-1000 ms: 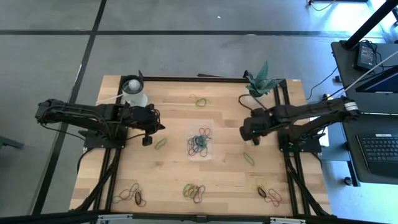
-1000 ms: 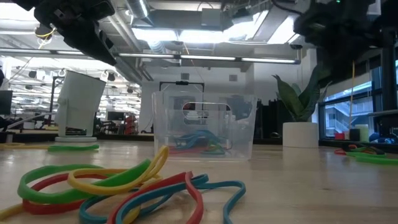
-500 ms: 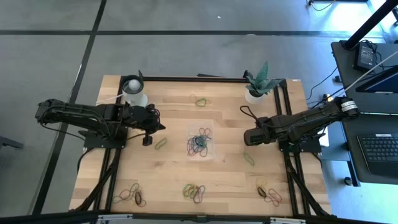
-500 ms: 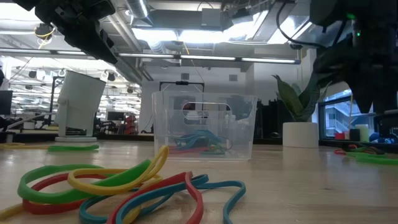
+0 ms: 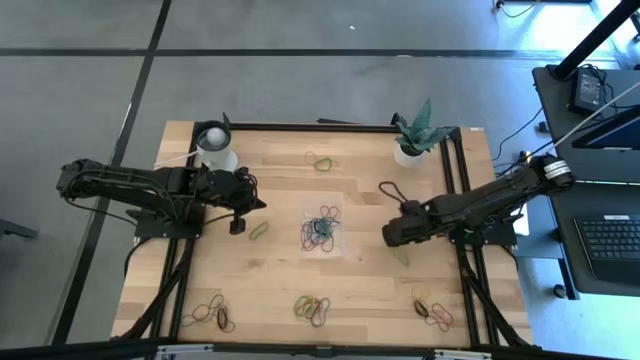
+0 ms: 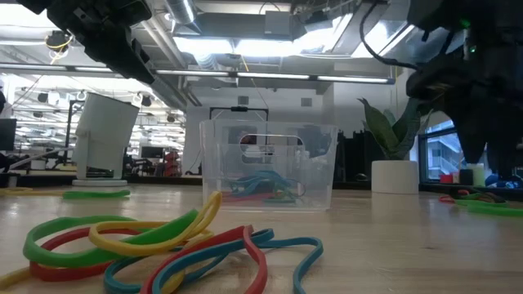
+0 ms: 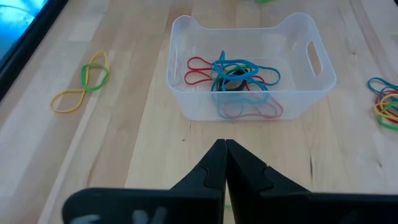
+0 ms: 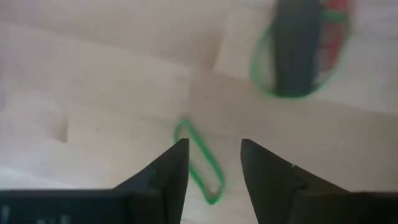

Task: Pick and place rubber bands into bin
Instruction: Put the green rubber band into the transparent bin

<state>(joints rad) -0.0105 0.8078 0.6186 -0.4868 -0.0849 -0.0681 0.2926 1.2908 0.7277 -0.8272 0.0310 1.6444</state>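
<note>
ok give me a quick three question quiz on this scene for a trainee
1. True or false: the right claw is open above a green rubber band on the table.
2. Which arm waits with its claw shut: A left, B right?
3. Fill in: the rubber bands already collected lie in the clear ____.

Key: 1 true. 2 A, the left claw is shut, beside the bin. 3 bin.

We've got the bin (image 5: pixel 322 228) mid-bench (image 5: pixel 360 290), bands (image 7: pixel 233 78) in it. Left end effector (image 5: pixel 237 226) sits just left of the bin, a loose band (image 5: pixel 259 231) between them. Right end effector (image 8: pixel 211 163) is right of the bin, over another band (image 8: pixel 199 162). More bands (image 5: pixel 313 308) along the front edge. Cup (image 5: pixel 215 148) back left, plant (image 5: pixel 412 135) back right.
</note>
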